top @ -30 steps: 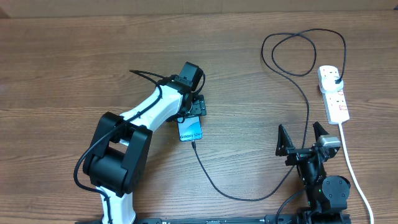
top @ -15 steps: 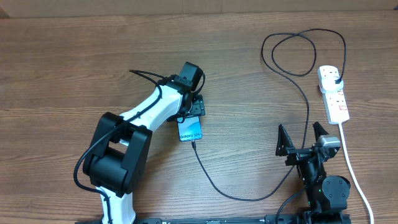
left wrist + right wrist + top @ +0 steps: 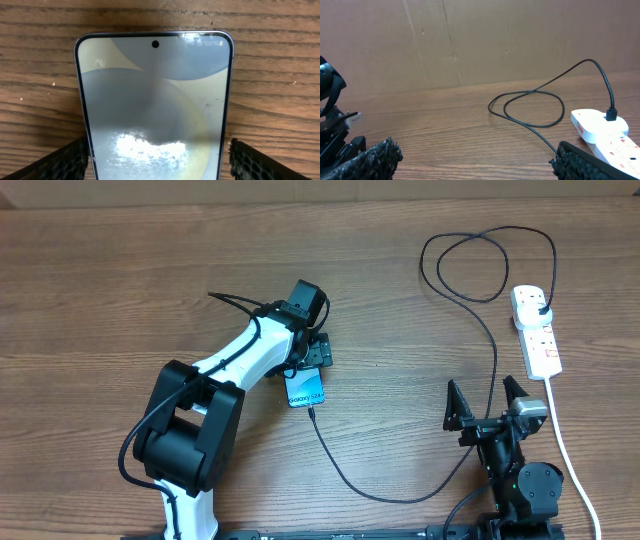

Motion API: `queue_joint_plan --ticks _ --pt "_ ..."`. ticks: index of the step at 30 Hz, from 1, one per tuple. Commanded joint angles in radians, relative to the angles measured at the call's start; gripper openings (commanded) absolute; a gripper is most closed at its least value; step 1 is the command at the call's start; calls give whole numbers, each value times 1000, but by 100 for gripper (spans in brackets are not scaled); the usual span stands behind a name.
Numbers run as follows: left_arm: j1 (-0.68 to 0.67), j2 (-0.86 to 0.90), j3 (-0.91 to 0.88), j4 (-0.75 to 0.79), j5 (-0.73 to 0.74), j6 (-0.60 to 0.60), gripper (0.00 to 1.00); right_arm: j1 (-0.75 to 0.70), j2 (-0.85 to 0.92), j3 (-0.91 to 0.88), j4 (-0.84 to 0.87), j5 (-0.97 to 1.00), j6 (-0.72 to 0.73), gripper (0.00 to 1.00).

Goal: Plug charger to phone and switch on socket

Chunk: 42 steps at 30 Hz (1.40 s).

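Overhead: slim rectangular smartphone w/ light blue lit screen (image 3: 306,387) flat on brown wood-grain table (image 3: 120,280), left of centre. Left gripper (image 3: 308,370) over far end of phone, jaws apart, one each side. Long thin black charger cable (image 3: 496,355) meets near end of phone w/ its connector tip; cannot tell if seated. Runs toward near edge, curves right, passes betw. fingers of right gripper (image 3: 481,390), loops at far right. Ends in black plug (image 3: 541,308) sitting in white oblong power strip w/ red switches (image 3: 537,335); switch position too small to tell. Thick white cord (image 3: 565,450) trails to near edge. Right gripper jaws wide apart, holding nothing.

Left wrist: top half of phone (image 3: 155,100) fills view, camera hole (image 3: 155,44) at far end. Left gripper (image 3: 159,159) straddles it; black textured fingers (image 3: 65,162) just beside both long edges, small gap on right side.

Right wrist: right gripper (image 3: 477,160) spread wide, nothing betw. pads. Cable loop (image 3: 555,80) ahead on table, plug (image 3: 611,116) upright in strip (image 3: 592,125) at right. Brown cardboard wall (image 3: 470,40) behind.
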<state>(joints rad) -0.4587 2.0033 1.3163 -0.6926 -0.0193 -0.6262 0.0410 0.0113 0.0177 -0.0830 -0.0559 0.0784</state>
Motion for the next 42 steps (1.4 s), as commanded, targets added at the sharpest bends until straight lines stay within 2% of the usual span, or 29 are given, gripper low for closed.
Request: queue_joint_plan --ticks 1,10,39,41,42 --pt "0 66 -32 -16 37 -6 87 5 -8 -10 2 -6 -1 100" --pt "1 93 -23 -13 45 -7 82 5 -8 -10 3 -6 -1 100" --pt "27 93 -22 17 46 -2 86 5 -8 -10 5 -6 -1 100" --pt "27 93 -22 16 46 -2 85 5 -8 -10 6 -6 -1 100" --pt "27 93 -22 16 46 -2 81 5 -8 -10 7 -14 -1 100"
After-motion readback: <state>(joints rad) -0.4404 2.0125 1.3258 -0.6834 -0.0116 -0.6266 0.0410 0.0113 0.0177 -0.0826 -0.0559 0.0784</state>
